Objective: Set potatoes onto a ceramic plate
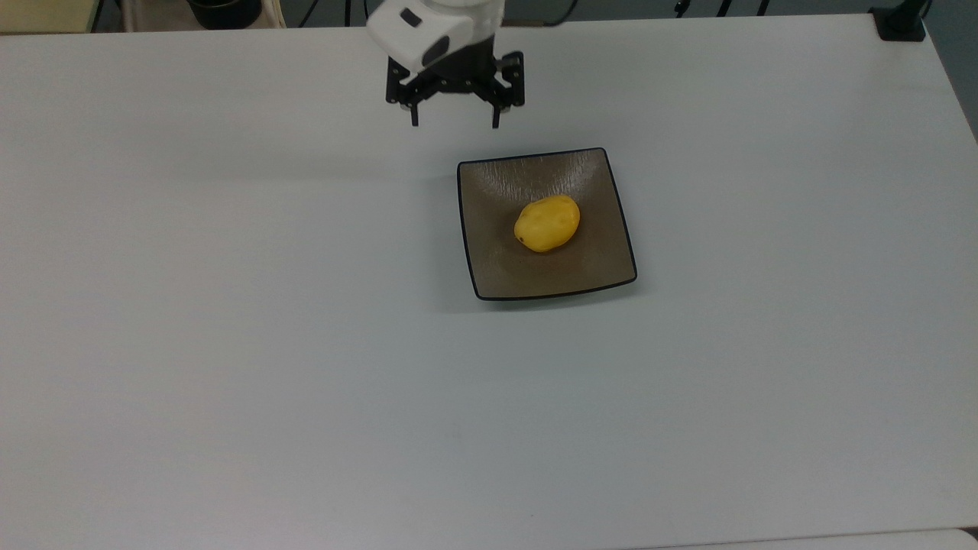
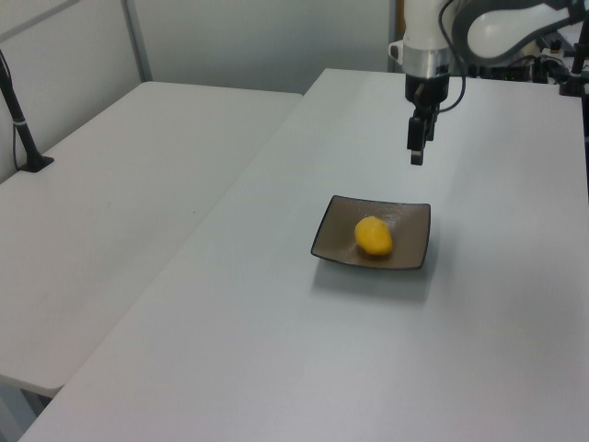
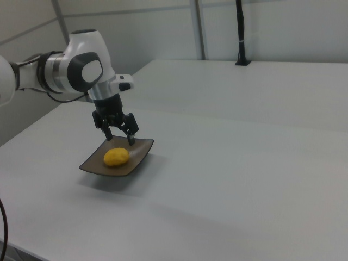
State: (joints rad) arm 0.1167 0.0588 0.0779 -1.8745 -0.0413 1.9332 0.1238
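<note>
- Top view: the potato (image 1: 547,223) lies near the middle of the ceramic plate (image 1: 598,263), a little toward the top view's upper side, and nothing touches it. The gripper (image 1: 455,118) hangs above the bare table (image 1: 229,344), beyond the plate's far edge and toward the top view's left, with its two fingers spread wide apart and nothing between them. I judge that the placing is done, because the potato rests on the plate alone and the empty gripper is clear of it.
- Left view: the gripper (image 2: 417,158) is high over the table (image 2: 276,322), well above the plate (image 2: 414,250) and behind it. The potato (image 2: 374,236) sits in the shallow hollow of the plate (the upward-curved edges probably help to keep a round thing from rolling off). From this side the fingers overlap, so their gap is not to be read here.
- Right view: the gripper (image 3: 119,136) appears just above the far rim of the plate (image 3: 89,166), fingers parted and empty. The potato (image 3: 116,157) lies flat on its long side, which seems a stable pose.
- Writing: I can read no brand, label or text on the arm, the plate or the table.
</note>
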